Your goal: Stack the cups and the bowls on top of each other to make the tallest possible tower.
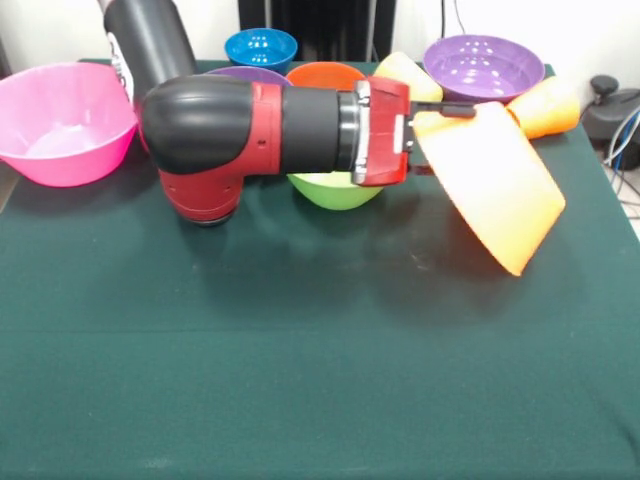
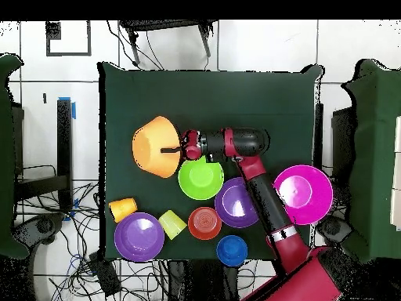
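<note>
The fingers [image 1: 446, 112] pinch the rim of the big orange-yellow bowl [image 1: 497, 187], holding it tipped on its side above the green table [image 1: 300, 350]. The big pink bowl [image 1: 62, 120] sits at the table's edge, well apart. One purple bowl [image 2: 139, 236] rests near the orange cup [image 2: 123, 208]; the lime green bowl [image 2: 200, 178] lies just beside the arm. The small blue bowl [image 1: 260, 46] stands behind.
</note>
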Motion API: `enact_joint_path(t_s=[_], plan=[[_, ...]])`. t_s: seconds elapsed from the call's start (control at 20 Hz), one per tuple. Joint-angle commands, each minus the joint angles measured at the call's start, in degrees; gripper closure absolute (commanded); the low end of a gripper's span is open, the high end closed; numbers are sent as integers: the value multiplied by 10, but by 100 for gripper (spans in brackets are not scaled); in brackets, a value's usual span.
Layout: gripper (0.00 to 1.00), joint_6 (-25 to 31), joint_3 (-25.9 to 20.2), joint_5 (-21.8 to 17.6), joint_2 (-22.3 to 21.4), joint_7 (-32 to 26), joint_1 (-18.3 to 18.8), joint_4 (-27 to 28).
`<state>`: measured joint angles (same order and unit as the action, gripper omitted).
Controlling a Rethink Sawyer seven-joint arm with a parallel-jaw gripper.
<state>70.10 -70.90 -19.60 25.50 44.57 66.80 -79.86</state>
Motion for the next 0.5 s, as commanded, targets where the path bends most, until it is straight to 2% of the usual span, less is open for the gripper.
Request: enact_joint_path(t_s=[0.05, 0.3, 0.5], plan=[[0, -54, 36, -49, 35, -261, -2, 127], [0, -44, 40, -44, 28, -285, -13, 153], [0, -94, 38, -59, 17, -283, -1, 135]])
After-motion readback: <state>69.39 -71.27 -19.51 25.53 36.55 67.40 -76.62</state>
